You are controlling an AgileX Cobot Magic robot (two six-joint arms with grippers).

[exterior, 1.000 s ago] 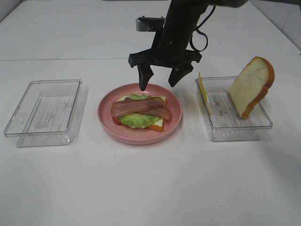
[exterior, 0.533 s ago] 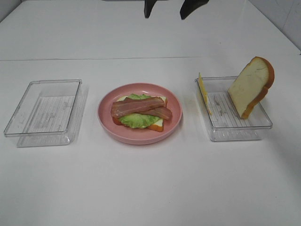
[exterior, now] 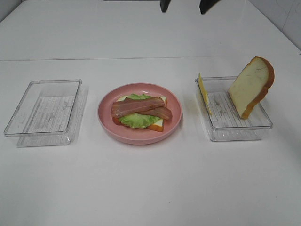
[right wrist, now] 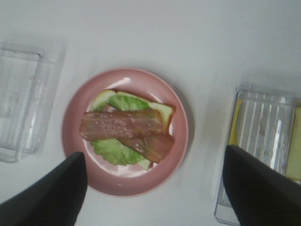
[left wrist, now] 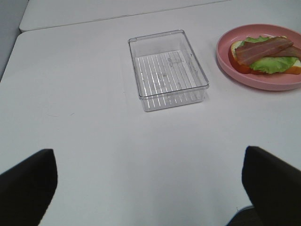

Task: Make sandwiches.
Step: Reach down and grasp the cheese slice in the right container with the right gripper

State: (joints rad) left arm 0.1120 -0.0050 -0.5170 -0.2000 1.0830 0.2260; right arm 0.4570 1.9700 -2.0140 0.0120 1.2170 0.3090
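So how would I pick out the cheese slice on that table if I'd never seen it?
On the white table, seen from above, a clear plastic tray sits right of the round pink plate. The thin yellow cheese slice stands on edge against the tray wall nearest the plate. Its only tray-mate, a thick white bread slice with orange-brown crust, leans at the opposite side.

Right gripper [exterior: 185,4] mostly beyond the high view's top edge; bread slice [exterior: 159,124] probably largely under lettuce [exterior: 136,120].
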